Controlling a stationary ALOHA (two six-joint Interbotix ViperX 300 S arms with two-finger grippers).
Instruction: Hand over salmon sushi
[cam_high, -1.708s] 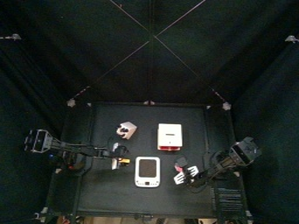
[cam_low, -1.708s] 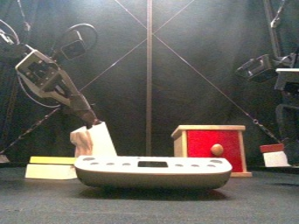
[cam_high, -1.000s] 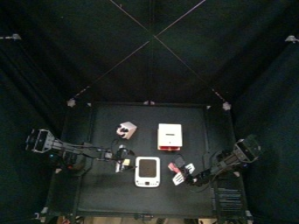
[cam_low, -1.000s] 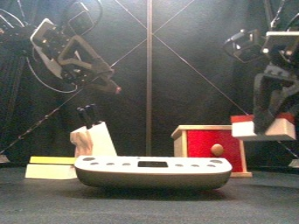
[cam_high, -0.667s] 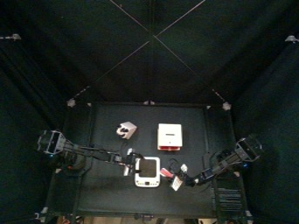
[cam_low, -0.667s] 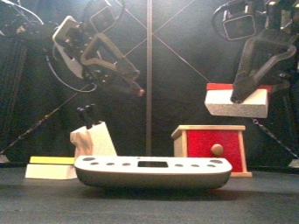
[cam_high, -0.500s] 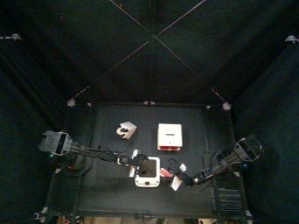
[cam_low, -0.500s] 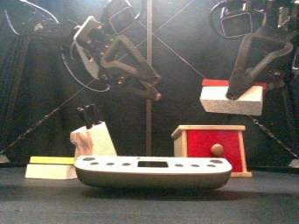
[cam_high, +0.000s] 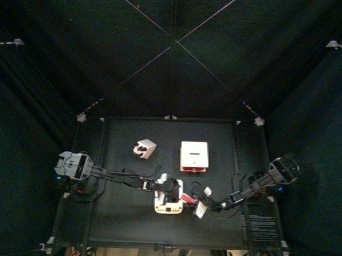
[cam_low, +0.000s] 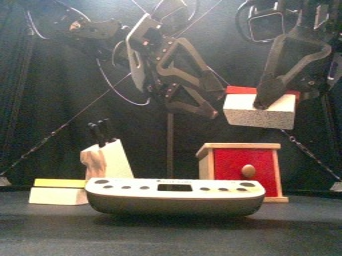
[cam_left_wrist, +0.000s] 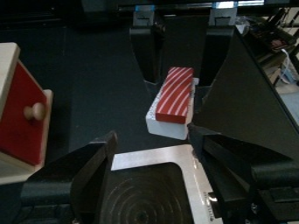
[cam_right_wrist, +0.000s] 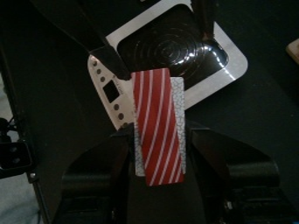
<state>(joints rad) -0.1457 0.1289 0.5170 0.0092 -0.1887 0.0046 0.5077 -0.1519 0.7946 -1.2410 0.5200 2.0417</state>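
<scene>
High above the white electric cooktop (cam_low: 174, 196), the right gripper (cam_right_wrist: 158, 131) holds the salmon sushi (cam_low: 262, 108) in mid-air, its jaws closed on the long sides of the white rice block with the striped salmon strip showing, apparently so the ends stay free for the other arm to take. Just beside it, the left gripper (cam_left_wrist: 152, 156) faces the sushi with jaws spread wide and empty; the piece lies just ahead of them, lined up with the gap but not yet between the tips.
</scene>
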